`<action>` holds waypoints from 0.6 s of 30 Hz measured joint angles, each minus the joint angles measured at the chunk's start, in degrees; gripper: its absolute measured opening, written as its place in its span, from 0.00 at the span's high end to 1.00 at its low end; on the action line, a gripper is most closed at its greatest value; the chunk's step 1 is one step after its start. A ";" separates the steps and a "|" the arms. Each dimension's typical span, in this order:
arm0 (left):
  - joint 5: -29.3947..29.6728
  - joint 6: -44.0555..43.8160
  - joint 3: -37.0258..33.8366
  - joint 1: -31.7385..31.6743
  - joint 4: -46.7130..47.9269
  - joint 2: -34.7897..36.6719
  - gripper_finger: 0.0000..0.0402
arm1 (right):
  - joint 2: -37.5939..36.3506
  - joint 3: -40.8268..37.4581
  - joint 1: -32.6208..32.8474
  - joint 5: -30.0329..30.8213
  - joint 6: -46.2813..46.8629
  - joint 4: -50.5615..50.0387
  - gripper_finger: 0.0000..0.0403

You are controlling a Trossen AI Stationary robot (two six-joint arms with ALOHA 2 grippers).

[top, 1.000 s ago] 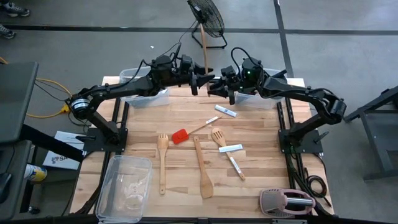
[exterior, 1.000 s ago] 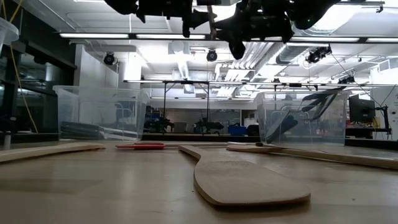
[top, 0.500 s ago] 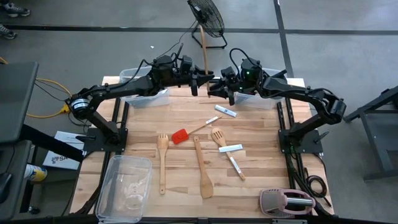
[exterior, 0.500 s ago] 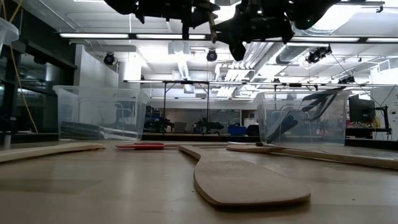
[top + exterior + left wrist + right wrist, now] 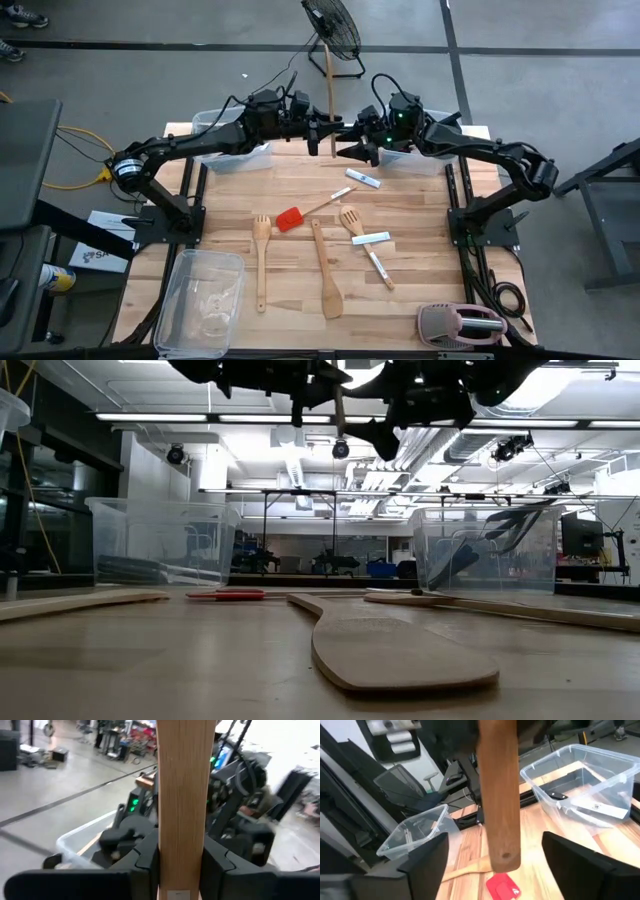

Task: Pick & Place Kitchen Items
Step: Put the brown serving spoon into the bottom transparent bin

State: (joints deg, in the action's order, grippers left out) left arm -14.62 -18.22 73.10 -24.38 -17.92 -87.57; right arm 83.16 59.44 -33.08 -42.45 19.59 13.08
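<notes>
Wooden spoon (image 5: 330, 100) hangs above the desk's far edge, clamped in the left end effector (image 5: 325, 128); right end effector (image 5: 350, 147), apart, should withdraw straight, avoiding it.

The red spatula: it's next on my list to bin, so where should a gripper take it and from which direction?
Probably from straight above, fingers closing across the thin pale handle just behind the head. The red spatula lies flat on the table, handle angled toward the far right, with bare wood on both sides; the wooden spoon lies near the head.
</notes>
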 joint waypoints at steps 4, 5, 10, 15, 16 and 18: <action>4.29 2.10 0.00 0.00 3.65 2.60 0.79 | -1.15 0.00 -1.20 -0.61 0.18 -2.39 0.18; 5.17 2.13 0.00 0.00 5.39 3.40 0.79 | -1.33 0.00 -1.32 -1.02 0.17 -2.97 0.18; 9.37 2.06 0.00 0.02 16.91 7.96 0.79 | -1.95 0.00 -2.67 -1.44 0.18 -6.03 0.19; 9.61 -0.01 0.02 0.04 29.87 12.89 0.79 | -1.95 0.00 -3.08 -1.22 0.16 -8.16 0.19; 9.01 -0.05 0.02 0.07 32.63 13.85 0.79 | -1.95 0.00 -3.08 -1.25 0.06 -8.38 0.19; 7.90 -0.07 0.02 0.45 38.19 16.01 0.79 | -1.95 0.00 -3.08 -1.21 -0.11 -8.85 0.19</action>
State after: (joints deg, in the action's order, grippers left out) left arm -6.71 -18.29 73.12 -23.93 20.27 -71.55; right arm 81.21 59.44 -36.16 -43.66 19.47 4.24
